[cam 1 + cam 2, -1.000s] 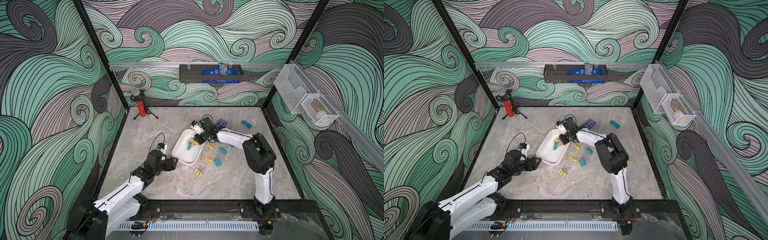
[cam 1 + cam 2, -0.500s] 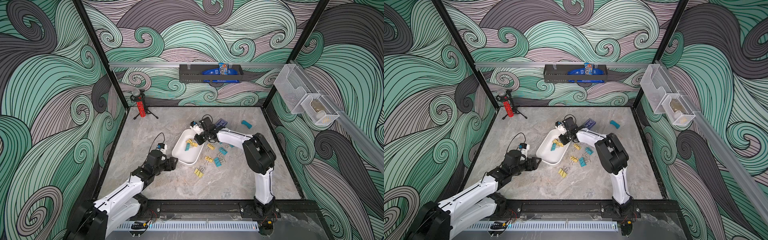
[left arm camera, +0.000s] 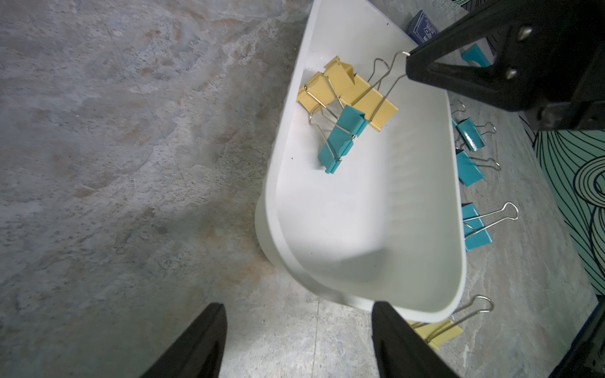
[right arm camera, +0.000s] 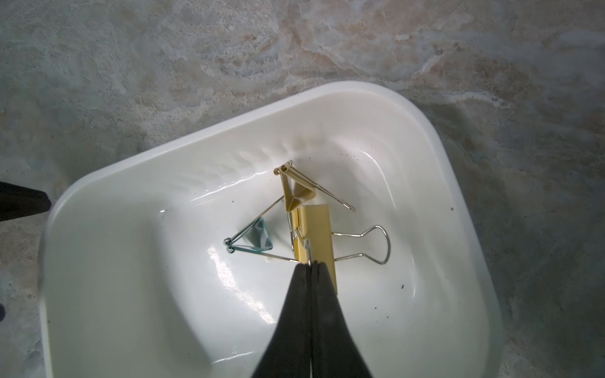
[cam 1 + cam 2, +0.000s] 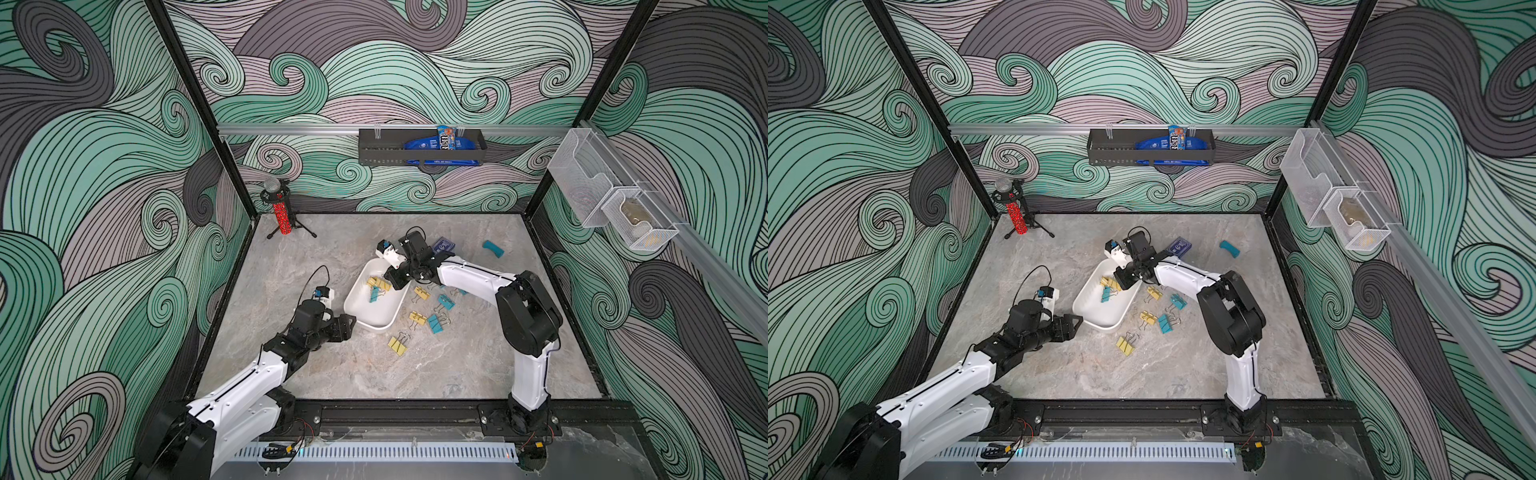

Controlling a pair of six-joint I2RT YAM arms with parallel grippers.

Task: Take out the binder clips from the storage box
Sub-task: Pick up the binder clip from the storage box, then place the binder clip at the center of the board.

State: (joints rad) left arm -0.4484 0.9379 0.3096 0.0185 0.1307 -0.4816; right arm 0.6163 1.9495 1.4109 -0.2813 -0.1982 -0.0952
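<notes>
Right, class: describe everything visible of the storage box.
The storage box is a shallow, glossy white plastic tray with rounded corners on the table, holding two yellow and one teal binder clips. Inside, the right end effector is shut on a yellow clip's wire handle; the open left end effector sits by one corner.

The white storage box (image 5: 376, 311) sits diagonally on the surface (image 5: 374, 374), holding two yellow binder clips (image 3: 347, 95) and one teal binder clip (image 3: 342, 140). More binder clips (image 5: 434, 323) lie scattered just beside it.
</notes>
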